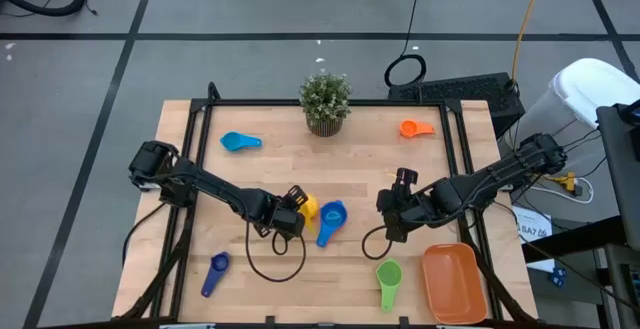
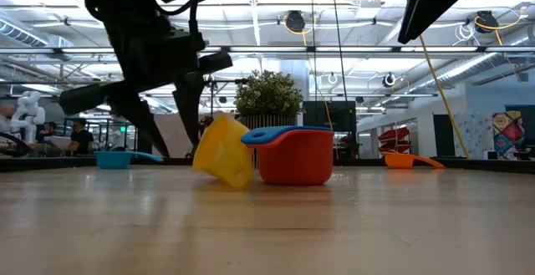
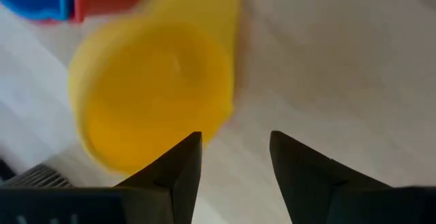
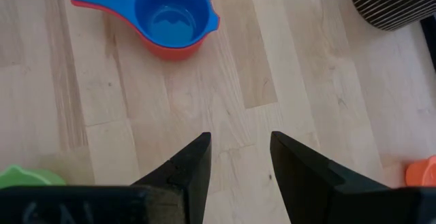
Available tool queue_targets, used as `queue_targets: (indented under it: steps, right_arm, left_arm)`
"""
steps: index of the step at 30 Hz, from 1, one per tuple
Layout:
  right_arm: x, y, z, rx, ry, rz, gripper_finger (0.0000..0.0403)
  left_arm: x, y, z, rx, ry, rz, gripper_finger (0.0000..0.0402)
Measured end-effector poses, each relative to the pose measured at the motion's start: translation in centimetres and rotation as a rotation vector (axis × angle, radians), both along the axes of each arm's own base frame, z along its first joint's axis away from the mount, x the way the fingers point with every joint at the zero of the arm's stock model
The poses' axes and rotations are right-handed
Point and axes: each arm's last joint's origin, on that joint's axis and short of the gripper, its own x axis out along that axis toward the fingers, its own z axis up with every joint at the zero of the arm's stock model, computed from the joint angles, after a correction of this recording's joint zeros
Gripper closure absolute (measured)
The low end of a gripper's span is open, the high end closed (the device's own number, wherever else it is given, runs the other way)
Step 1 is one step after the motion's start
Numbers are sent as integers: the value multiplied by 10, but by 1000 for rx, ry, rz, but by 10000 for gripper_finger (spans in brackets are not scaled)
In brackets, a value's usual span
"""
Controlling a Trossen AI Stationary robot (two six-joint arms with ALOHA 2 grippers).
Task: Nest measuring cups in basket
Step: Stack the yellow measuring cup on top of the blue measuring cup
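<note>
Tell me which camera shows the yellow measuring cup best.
The left wrist view: the yellow measuring cup fills the picture, its open mouth facing the camera. The low view shows it tilted beside the blue-in-red stack. The high view shows only a sliver. The right wrist view misses it.

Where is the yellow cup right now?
In the high view, the yellow cup lies tipped near the table's middle, between the left end effector and the blue cup nested in red.
</note>
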Motion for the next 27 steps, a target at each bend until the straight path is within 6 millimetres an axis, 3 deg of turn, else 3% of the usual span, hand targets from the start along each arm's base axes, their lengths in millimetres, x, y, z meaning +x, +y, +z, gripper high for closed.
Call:
queue_targets:
  steps: [17,27]
  right_arm:
    - [0,0,0,3,-5,-4,257]
    - [1,0,0,6,-13,-4,257]
  left_arm:
    - [2,7,11,11,-68,31,225]
    - [11,11,14,84,-124,-42,225]
